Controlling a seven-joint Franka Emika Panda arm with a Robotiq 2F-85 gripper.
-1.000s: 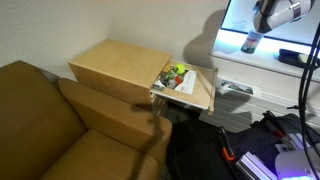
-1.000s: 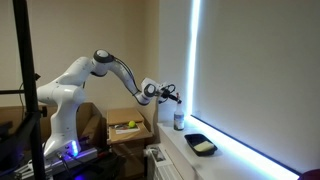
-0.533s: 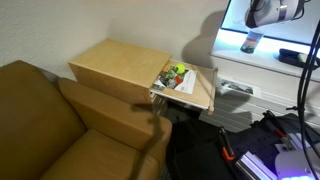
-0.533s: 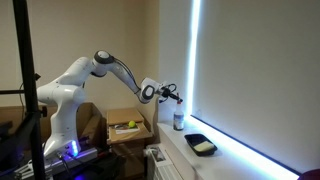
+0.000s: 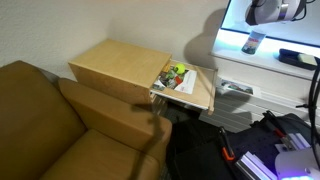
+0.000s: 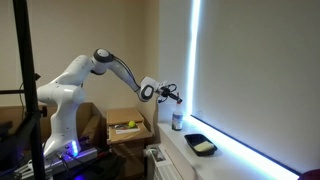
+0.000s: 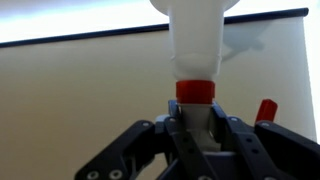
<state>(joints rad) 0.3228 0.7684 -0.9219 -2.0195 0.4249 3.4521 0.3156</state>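
- Bottle (image 7: 196,50), white with a red collar: stands upright on the window sill (image 5: 250,66).
- Gripper (image 7: 196,128): fingers pressed onto the bottle beside the collar.
- Step, as judged: grasp made, bottle not yet lifted. The next move calls for a straight, upright rise.
- Count: one bottle, one black tray (image 6: 200,146) near it.

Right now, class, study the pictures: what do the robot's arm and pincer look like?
The arm is glossy white, built of rounded tube-like segments with darker seams at the joints. The pincer is black, with two angular linkage fingers. No markings are legible.
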